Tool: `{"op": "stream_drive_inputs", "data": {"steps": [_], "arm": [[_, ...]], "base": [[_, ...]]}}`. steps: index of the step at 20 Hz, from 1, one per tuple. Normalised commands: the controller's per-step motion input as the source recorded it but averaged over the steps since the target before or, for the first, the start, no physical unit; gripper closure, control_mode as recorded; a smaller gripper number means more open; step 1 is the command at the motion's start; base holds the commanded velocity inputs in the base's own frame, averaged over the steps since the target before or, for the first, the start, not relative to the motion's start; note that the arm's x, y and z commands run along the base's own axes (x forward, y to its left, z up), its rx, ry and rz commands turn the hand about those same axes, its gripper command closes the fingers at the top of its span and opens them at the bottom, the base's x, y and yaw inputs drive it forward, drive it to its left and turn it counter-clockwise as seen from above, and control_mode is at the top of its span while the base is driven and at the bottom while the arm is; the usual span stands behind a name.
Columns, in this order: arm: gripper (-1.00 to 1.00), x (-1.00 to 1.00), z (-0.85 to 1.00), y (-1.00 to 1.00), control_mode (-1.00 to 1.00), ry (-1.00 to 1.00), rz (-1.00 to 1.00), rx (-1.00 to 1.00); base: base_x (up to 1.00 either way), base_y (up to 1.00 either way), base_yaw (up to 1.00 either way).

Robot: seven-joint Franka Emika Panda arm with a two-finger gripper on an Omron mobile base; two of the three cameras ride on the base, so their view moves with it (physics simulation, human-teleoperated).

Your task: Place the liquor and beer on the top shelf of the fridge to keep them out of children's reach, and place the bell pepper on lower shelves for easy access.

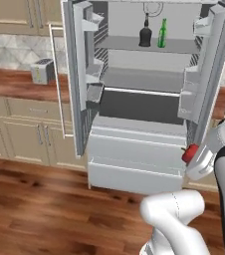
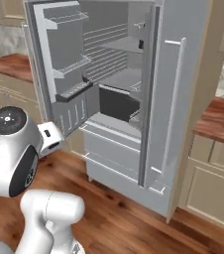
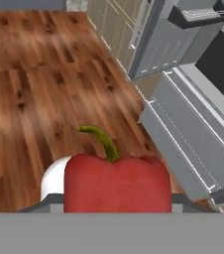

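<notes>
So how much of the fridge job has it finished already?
Both bottles look done: the liquor and the beer stand on the top shelf of the fridge. In hand is the bell pepper, which the gripper appears to hold, low outside the open fridge. Left: setting it on one of the lower shelves.

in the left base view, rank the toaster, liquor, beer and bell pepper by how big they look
1. toaster
2. liquor and beer: about equally tall, liquor wider
3. bell pepper, smallest, though nearest the camera and partly hidden
</notes>
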Motion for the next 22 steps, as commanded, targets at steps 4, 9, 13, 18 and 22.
{"op": "stream_drive_inputs", "data": {"steps": [4, 9, 13, 18, 22], "arm": [[1.00, 0.00, 0.00, 0.00, 1.00, 0.00, 0.00, 0.00], [1.00, 0.00, 0.00, 0.00, 1.00, 0.00, 0.00, 0.00], [1.00, 0.00, 0.00, 0.00, 1.00, 0.00, 0.00, 0.00], [1.00, 0.00, 0.00, 0.00, 1.00, 0.00, 0.00, 0.00], [1.00, 0.00, 0.00, 0.00, 1.00, 0.00, 0.00, 0.00]], "base": [[0.64, 0.51, -0.43], [0.67, 0.37, -0.41], [0.66, 0.26, -0.38], [0.57, 0.18, -0.33], [0.51, 0.27, -0.30]]}}
